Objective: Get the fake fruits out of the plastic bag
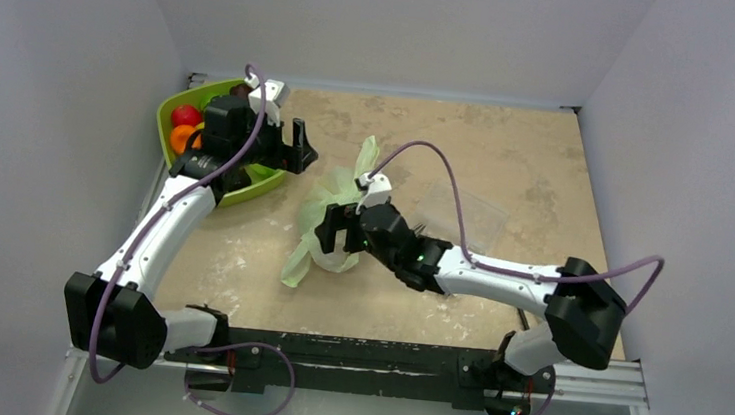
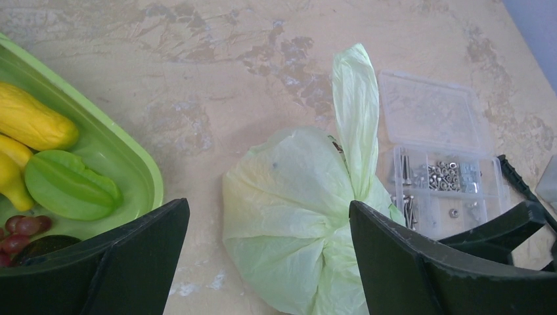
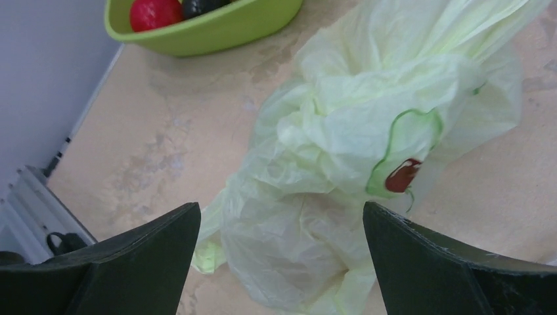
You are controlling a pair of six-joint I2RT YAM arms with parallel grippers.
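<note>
Fingers of the left gripper (image 1: 301, 146) are seen spread apart in the overhead view. They are held above the table (image 1: 510, 140) just beside a green bowl (image 1: 174, 102), with nothing between them. Those of the right gripper (image 1: 333, 230) are likewise apart and empty, set low over the near part of the bag (image 1: 334, 197), which lies crumpled at mid-table. A red fruit (image 1: 187, 114) is lodged in the bowl next to an orange one (image 1: 181, 137).

From the left wrist, the bag (image 2: 295, 197) is framed between the wide-open fingers. Its twisted handle points away, beside a box of screws (image 2: 440, 177) just to the right of it. A yellow fruit (image 2: 33, 121) and a light green fruit (image 2: 69, 185) are seen lying in the bowl (image 2: 134, 154).

From the right wrist, the open fingers are aimed down at the bag's (image 3: 368, 111) rumpled folds, apparently so that a fold can be pinched. No fruit is made out through the slack plastic, so the emptying is judged nearly or fully done, though whether anything is inside cannot be told.
</note>
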